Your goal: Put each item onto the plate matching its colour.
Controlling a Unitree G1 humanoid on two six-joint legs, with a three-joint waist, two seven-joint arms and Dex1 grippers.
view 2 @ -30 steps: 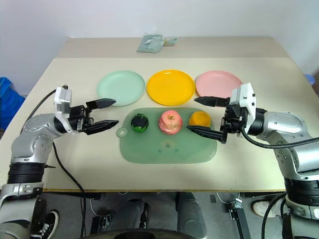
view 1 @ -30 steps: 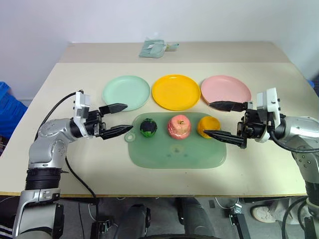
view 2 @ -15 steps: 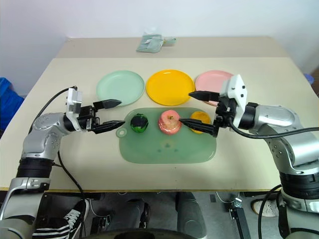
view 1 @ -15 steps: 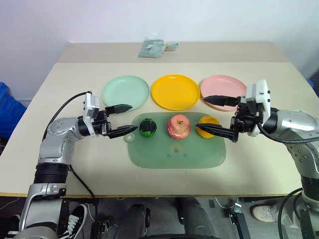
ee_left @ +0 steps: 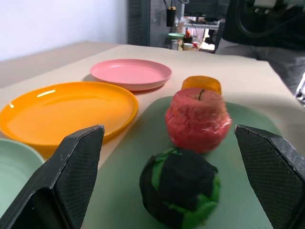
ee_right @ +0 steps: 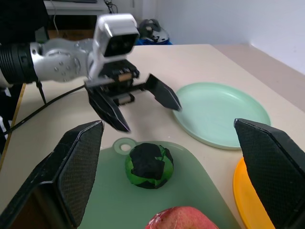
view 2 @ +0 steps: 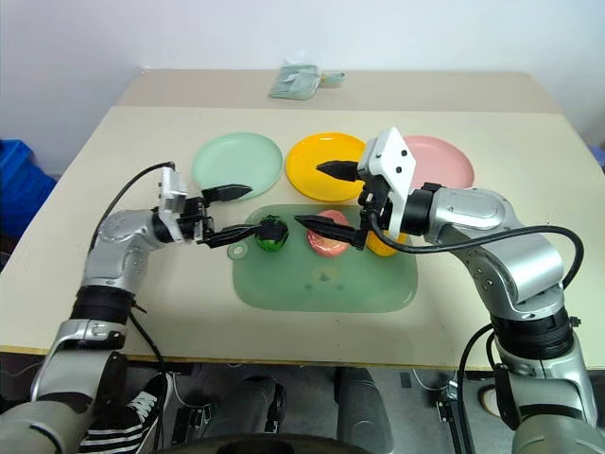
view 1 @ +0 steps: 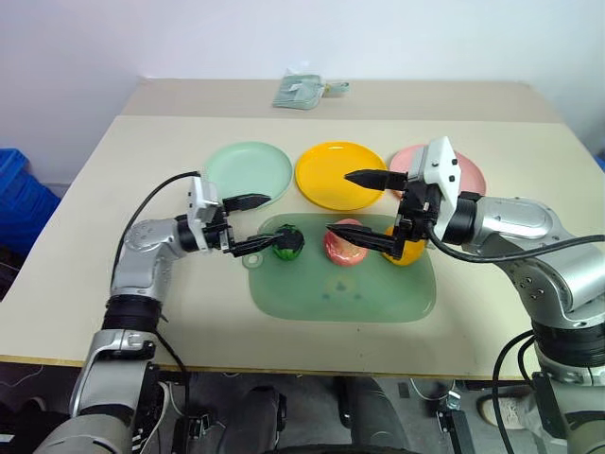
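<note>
Three items lie in a row on the green board [view 1: 340,295]: a dark green and black one [view 1: 287,243], a pink-red apple [view 1: 342,250] and an orange [view 1: 406,250]. Behind the board stand the mint green plate [view 1: 248,170], the yellow-orange plate [view 1: 333,180] and the pink plate [view 1: 470,171], all bare. My left gripper [view 1: 257,223] is open and level, its tips just left of the dark green item. My right gripper [view 1: 338,201] is open above the apple, pointing left, and holds nothing. In the left wrist view the dark green item [ee_left: 180,193] lies between the fingers.
A folded pale green cloth [view 1: 307,92] lies at the far edge of the table. The board has a small hole [view 1: 253,260] at its left corner, under my left gripper. My right arm partly covers the pink plate and the orange.
My left gripper has moved right, up to the dark green item. My right gripper has moved left, from beside the orange to above the apple. Both stay open. The items have not moved.
</note>
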